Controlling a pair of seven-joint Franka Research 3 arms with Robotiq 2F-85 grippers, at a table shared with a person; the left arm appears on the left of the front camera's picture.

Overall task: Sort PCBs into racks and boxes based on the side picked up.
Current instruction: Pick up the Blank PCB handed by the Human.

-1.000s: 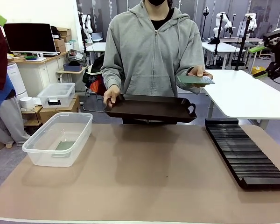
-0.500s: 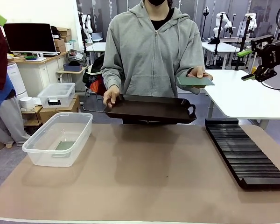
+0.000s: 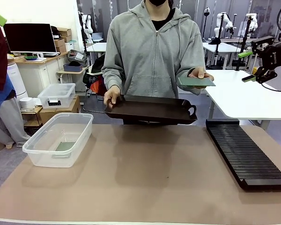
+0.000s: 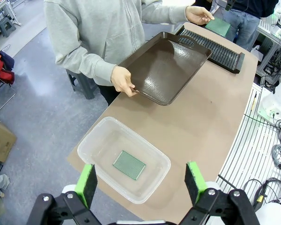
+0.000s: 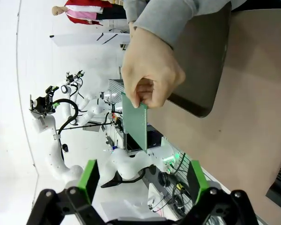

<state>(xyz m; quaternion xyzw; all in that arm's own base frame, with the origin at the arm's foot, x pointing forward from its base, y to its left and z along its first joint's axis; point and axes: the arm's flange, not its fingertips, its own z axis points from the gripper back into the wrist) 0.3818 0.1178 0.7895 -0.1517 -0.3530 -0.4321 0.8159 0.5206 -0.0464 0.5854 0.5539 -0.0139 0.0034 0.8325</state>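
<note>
Right gripper [image 3: 247, 66] hangs high at the far right of the front view, well above the desk [image 3: 145, 187], its two green-padded fingers spread apart with nothing between them. It faces a green PCB [image 3: 195, 81] that the person across the desk holds out flat at chest height, pinched at one edge by a hand [image 3: 199, 72]; gripper and board are near each other but apart. In the right wrist view that board shows edge-on below the person's fingers, roughly in line with the gap between the gripper's fingers. The person's other hand [image 3: 112, 96] grips one end of a dark brown tray [image 3: 152, 108], held level just past the far edge of the desk. Left gripper [image 4: 140, 183] is high over the desk's left end, jaws wide apart and holding nothing, looking down at a slant on the clear tub [image 4: 152, 185]. The second PCB [image 4: 129, 165] lies flat on the floor of that tub, near its middle and clear of the walls. The long black rack [image 3: 246, 154] lies on the right side of the desk, running from the far edge toward the robot, well apart from the tub; whether any of its slots holds a board cannot be told
</note>
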